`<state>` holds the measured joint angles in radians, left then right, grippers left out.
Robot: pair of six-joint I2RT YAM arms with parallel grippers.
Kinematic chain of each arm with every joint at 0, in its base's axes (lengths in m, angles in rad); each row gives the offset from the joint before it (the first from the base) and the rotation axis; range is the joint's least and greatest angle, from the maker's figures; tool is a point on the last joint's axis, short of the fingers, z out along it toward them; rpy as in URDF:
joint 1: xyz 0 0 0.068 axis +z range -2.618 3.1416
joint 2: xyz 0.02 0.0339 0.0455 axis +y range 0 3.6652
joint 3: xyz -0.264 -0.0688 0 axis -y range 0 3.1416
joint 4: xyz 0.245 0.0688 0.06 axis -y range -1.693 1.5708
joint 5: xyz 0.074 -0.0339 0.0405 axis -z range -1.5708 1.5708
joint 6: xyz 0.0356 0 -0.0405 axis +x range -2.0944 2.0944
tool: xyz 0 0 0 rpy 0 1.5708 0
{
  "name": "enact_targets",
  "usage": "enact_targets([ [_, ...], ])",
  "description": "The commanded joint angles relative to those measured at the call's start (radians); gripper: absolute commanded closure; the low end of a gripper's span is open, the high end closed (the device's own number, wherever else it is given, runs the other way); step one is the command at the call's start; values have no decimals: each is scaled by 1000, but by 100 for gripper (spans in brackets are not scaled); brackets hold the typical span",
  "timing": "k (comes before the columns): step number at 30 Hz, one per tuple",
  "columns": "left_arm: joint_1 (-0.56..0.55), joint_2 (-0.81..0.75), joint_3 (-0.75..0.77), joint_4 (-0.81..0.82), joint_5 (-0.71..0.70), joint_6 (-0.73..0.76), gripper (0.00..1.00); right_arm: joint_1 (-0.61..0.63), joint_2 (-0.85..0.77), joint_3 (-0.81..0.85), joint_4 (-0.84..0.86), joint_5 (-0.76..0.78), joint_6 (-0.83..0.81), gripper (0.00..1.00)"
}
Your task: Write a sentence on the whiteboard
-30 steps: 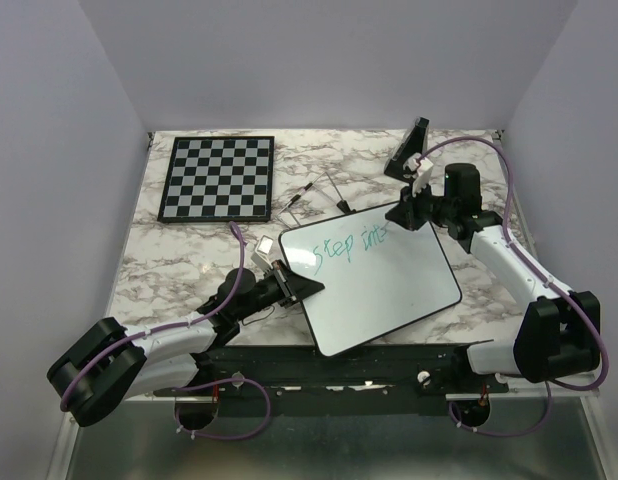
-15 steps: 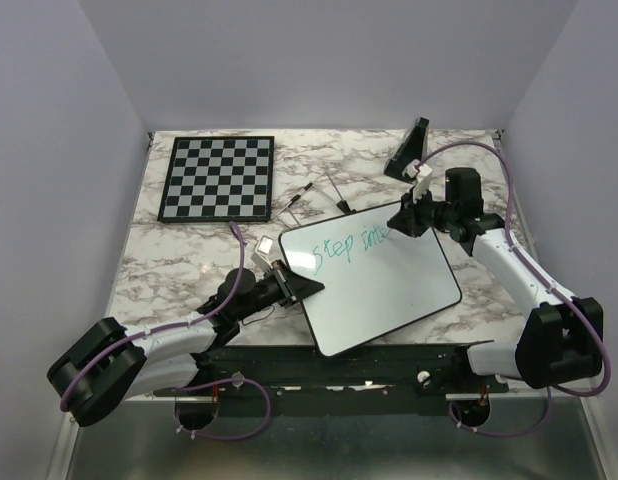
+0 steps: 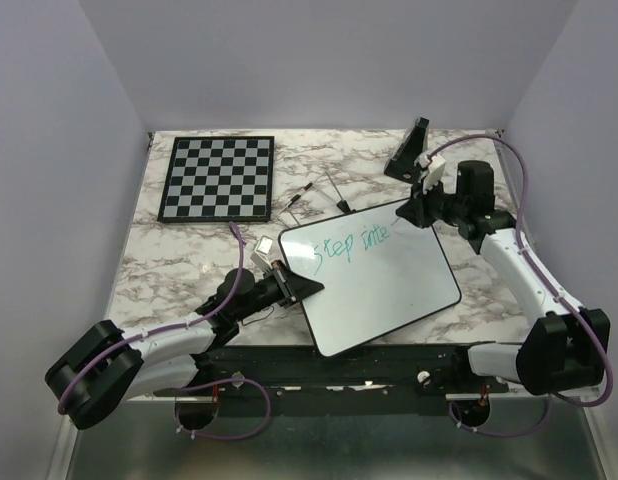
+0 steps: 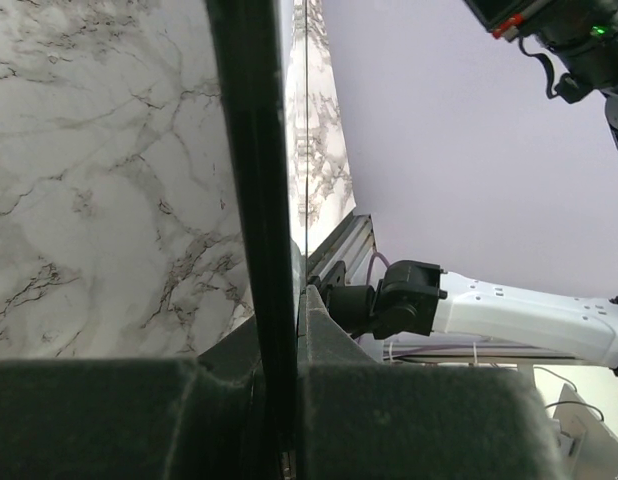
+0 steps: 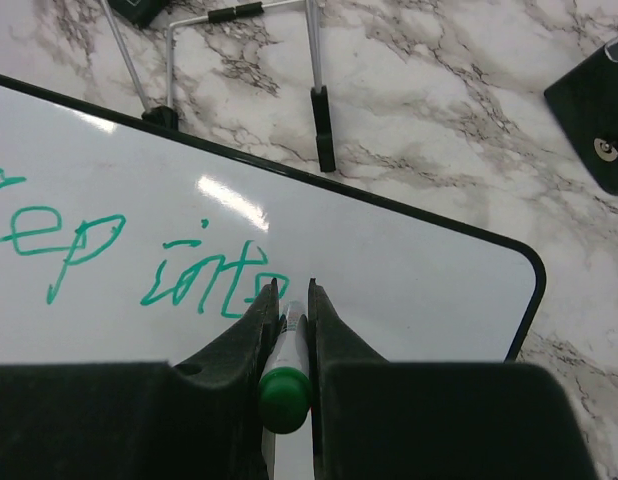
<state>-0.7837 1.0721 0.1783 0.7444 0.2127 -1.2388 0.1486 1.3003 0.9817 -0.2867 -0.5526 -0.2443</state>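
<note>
The right gripper point(image 5: 289, 292), in the lower middle of the right wrist view, is clamped tight on a marker point(image 5: 286, 385) with a white barrel and a rounded green end. Its two dark, matte fingers are pressed narrow around the barrel. The marker's tip is lifted just off the glossy white whiteboard point(image 5: 389, 290) at the tail of the sentence point(image 5: 204, 285), teal-green handwriting that reads "step inte" in the overhead view.

The whiteboard lies turned at an angle in the middle of the overhead frame. It has a thin black rim and rounded corners, and light glints off its face. About midway along its left side the left gripper point(image 3: 307, 285) is closed on the whiteboard's edge. In the left wrist view the black rim runs edge-on up the frame between that gripper's padded fingers.

Under everything is a table point(image 5: 439, 120) of white marble pattern with grey-black veins. A thin wire stand point(image 5: 319, 120) with black sleeves lies just beyond the whiteboard's far edge. A flat black block point(image 5: 599, 120) sits at the upper right. A black-and-white checkered chessboard point(image 3: 217, 178) lies flat at the upper left of the overhead frame, well apart from the whiteboard.
</note>
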Motion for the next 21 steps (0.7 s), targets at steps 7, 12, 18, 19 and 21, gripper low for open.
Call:
enact_targets([
  [7,-6,-34,-5,0,-22,96,100,-18,-196,-80,66,-184,74,99],
  [12,-6,-31,-5,4,-22,96,100,-44,-228,-94,64,-243,89,99],
  [18,-6,-37,-8,9,-26,93,100,-53,-233,-110,64,-257,71,99],
  [19,-6,-37,-8,4,-26,93,100,-57,-234,-112,64,-256,68,100],
  [21,-6,-37,-7,3,-27,91,100,-61,-234,-113,64,-248,63,100],
])
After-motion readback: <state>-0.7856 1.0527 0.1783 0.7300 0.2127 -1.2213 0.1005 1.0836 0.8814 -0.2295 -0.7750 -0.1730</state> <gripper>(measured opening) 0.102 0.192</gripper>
